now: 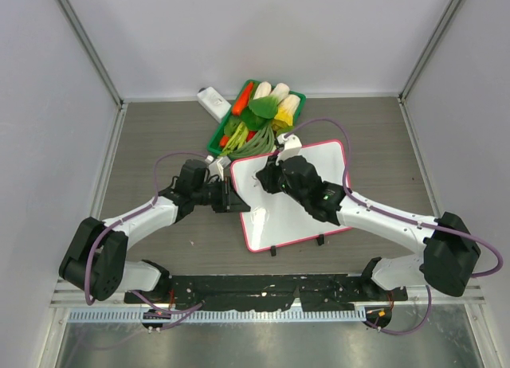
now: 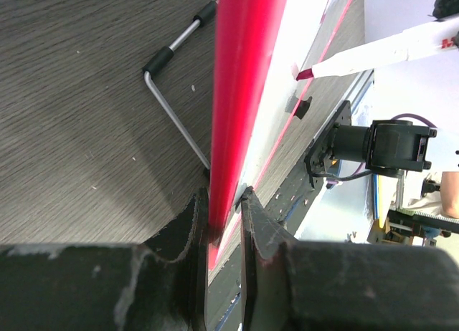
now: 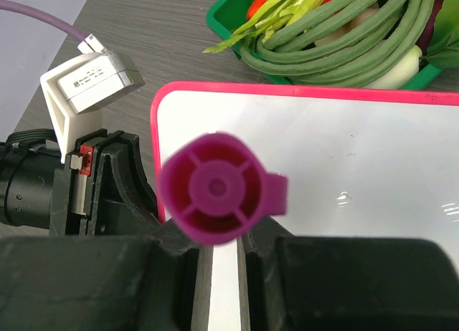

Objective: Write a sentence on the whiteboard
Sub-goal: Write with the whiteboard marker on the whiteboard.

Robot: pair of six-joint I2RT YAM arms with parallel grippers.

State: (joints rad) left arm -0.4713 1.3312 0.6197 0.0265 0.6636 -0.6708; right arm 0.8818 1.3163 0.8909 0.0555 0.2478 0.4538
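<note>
The whiteboard (image 1: 295,217), white with a pink-red rim, sits tilted at the table's middle. My left gripper (image 1: 229,194) is shut on its left rim; the left wrist view shows the jaws (image 2: 224,202) clamped on the red edge (image 2: 244,73). My right gripper (image 1: 261,179) hovers over the board's upper left part, shut on a marker. The marker's magenta end (image 3: 215,188) sits between its jaws (image 3: 219,234). In the left wrist view the white marker body (image 2: 387,48) slants down and its tip (image 2: 301,74) meets the board. No letters of the sentence show on the board (image 3: 344,152).
A green basket (image 1: 219,137) of vegetables stands just behind the board and also shows in the right wrist view (image 3: 229,23). A small white block (image 1: 213,102) lies left of the basket. The board's wire stand (image 2: 172,109) rests on the grey table.
</note>
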